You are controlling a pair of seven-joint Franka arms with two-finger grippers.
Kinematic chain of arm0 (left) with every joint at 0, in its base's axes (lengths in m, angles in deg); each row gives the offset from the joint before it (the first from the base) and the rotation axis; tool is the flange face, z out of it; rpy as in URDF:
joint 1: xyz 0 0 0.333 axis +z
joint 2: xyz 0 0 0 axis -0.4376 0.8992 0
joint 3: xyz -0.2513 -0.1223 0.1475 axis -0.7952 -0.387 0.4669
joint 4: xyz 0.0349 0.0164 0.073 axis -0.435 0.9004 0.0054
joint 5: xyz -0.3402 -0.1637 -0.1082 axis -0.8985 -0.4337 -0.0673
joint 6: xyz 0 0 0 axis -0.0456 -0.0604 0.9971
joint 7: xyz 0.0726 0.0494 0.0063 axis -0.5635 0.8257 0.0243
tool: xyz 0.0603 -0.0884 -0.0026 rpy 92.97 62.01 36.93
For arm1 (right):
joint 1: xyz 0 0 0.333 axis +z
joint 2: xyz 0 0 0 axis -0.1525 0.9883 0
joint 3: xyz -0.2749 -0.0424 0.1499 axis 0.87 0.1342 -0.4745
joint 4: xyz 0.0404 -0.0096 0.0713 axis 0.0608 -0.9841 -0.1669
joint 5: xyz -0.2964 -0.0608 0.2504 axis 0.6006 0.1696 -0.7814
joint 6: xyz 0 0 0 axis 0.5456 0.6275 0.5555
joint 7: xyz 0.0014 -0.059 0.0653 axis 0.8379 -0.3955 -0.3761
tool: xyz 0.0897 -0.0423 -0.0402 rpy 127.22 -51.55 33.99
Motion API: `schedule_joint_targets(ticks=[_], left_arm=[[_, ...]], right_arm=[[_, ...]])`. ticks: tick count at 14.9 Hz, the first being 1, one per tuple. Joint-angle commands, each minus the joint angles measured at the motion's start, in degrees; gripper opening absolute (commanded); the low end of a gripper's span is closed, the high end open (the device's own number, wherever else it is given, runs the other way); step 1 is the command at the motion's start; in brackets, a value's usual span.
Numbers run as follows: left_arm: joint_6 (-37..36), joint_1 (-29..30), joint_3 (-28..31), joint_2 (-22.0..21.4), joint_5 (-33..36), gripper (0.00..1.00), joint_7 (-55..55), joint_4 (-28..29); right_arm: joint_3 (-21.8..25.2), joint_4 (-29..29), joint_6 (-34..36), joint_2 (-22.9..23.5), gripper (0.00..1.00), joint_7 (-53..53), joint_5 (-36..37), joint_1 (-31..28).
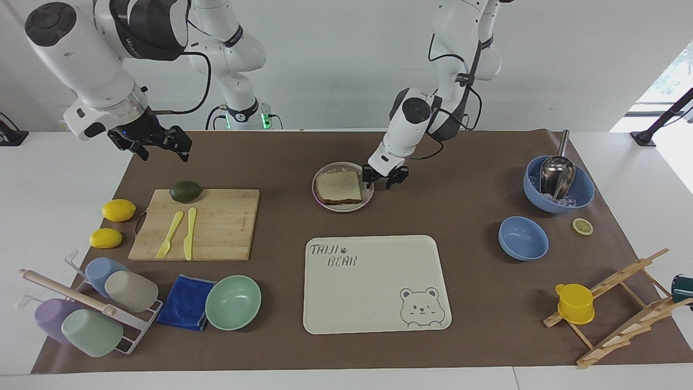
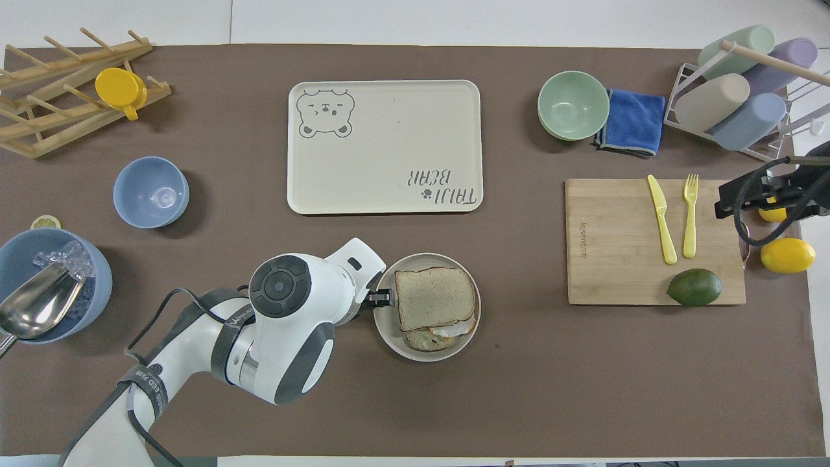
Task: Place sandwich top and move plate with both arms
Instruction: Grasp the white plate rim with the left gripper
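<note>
The sandwich top (image 1: pixel 338 186) (image 2: pixel 433 297), a speckled bread slice, lies on a lower slice with egg (image 2: pixel 441 334) in the round beige plate (image 1: pixel 341 208) (image 2: pixel 389 331). My left gripper (image 1: pixel 380 181) (image 2: pixel 382 298) is down at the plate's rim on the side toward the left arm's end. Its fingers are still apart and straddle the rim. My right gripper (image 1: pixel 159 149) (image 2: pixel 729 198) hangs open and raised over the mat's edge at the right arm's end, holding nothing.
The cream bear tray (image 1: pixel 373 319) lies farther from the robots than the plate. A cutting board (image 1: pixel 227 227) carries an avocado, fork and knife, with two lemons (image 1: pixel 118 210) beside it. There are also a green bowl (image 1: pixel 233 302), blue bowls (image 1: pixel 522 238), a cup rack and a wooden rack.
</note>
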Motion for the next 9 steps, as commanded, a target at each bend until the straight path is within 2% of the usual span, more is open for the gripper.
schedule_joint_targets(ticks=[1, 9], left_arm=[[1.7, -1.8, 0.8, -0.6, -1.0, 0.55, 2.3, 1.6], [2.3, -1.8, 0.8, -0.3, -1.9, 0.32, 2.6, 1.7]], right_arm=[[-0.5, 0.3, 0.9, -0.2, 1.0, -0.5, -0.9, -1.4], [-1.5, -0.1, 0.7, -0.6, 1.0, -0.8, -0.9, -3.9]])
